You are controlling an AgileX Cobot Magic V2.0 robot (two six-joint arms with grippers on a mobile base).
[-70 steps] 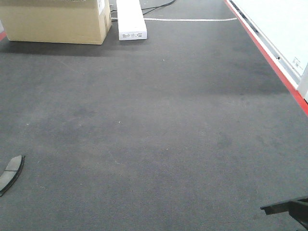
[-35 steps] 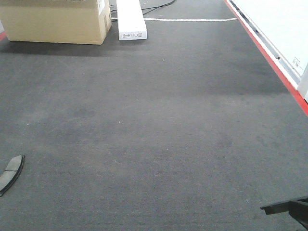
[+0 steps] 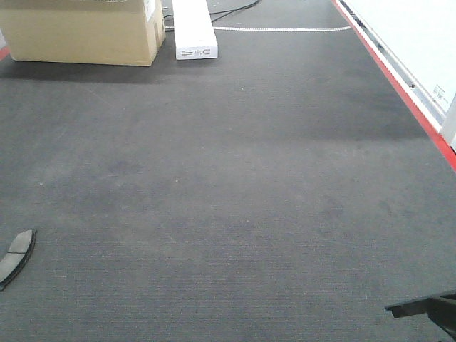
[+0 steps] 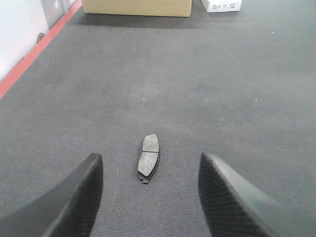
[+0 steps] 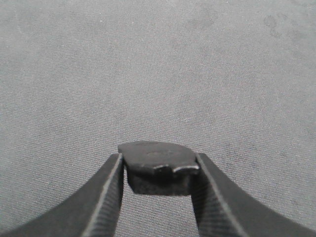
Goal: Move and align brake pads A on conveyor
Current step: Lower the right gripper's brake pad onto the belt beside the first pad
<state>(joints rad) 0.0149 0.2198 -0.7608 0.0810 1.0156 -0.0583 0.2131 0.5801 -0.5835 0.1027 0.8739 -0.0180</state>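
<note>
- Now: cardboard box (image 3: 78, 32), contents hidden.
- Right gripper (image 5: 158, 157) clamps 1 dark pad (image 5: 157, 170).
- Left gripper (image 4: 149, 156) spread; 1 grooved grey pad (image 4: 148, 164) flat on conveyor (image 4: 222, 74).

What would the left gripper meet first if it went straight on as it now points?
Probably the brake pad, lying on the conveyor ahead of the open left gripper, centred on its gap; depth unclear.

We see the conveyor (image 3: 249, 178) as a matt, dark-grey belt, finely woven like cloth; its frame (image 3: 400, 89) along the right edge is smooth red paint. The brake pad (image 4: 148, 158) at lower centre has a grainy, dull face. The pinched pad (image 5: 154, 156) looks smoother, faintly shiny, between the ribbed matt-black fingers (image 5: 101, 207) of the right gripper (image 5: 159, 165). Upper left, the box (image 3: 78, 32) is brown cardboard.
</note>
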